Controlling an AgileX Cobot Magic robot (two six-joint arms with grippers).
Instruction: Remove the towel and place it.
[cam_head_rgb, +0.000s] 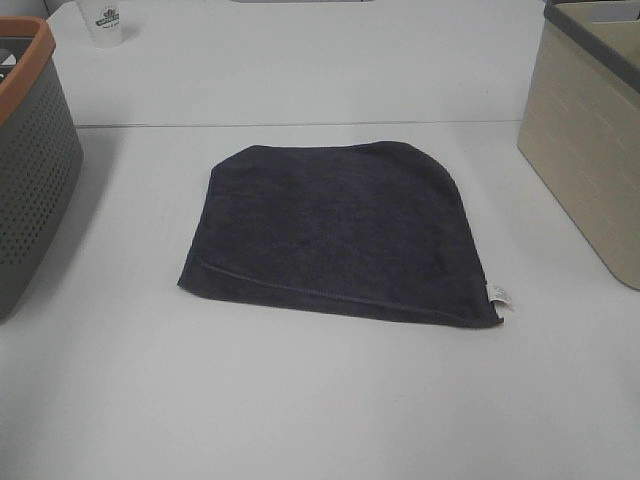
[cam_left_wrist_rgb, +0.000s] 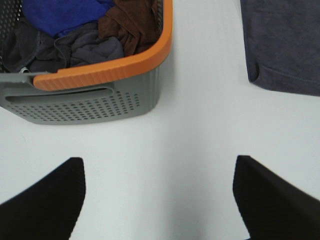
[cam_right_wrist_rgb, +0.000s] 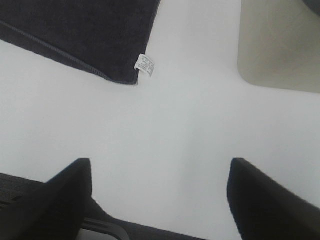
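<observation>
The towel (cam_head_rgb: 335, 232) lay flat and spread out in the middle of the white table (cam_head_rgb: 300, 400), dark charcoal terry with rounded far corners; a stitched hem band ran along its near edge, and a small white tag (cam_head_rgb: 499, 293) stuck out at the near right corner. Neither arm showed in the high view; nothing touched the cloth.

To the left stood a grey perforated basket (cam_head_rgb: 35, 170) with an orange rim, well apart from the towel; the left wrist view looked into it and found crumpled cloths — blue (cam_left_wrist_rgb: 62, 15), brown (cam_left_wrist_rgb: 130, 22) and grey (cam_left_wrist_rgb: 60, 47) — piled inside. To the right stood a beige bin (cam_head_rgb: 585, 160) with a dark rim, also apart from the towel; at the far left edge of the table a white paper cup (cam_head_rgb: 105, 22) with a dark printed mark stood upright.

The left gripper (cam_left_wrist_rgb: 159, 200) hung over bare table between the basket and the towel's corner (cam_left_wrist_rgb: 280, 50), its two dark fingers (cam_left_wrist_rgb: 45, 205) spread wide with nothing between them. The right gripper (cam_right_wrist_rgb: 160, 200) was likewise parted wide and empty, over bare table near the tagged corner (cam_right_wrist_rgb: 145, 64) and the beige bin's base (cam_right_wrist_rgb: 280, 45); its fingers (cam_right_wrist_rgb: 265, 200) touched neither.
</observation>
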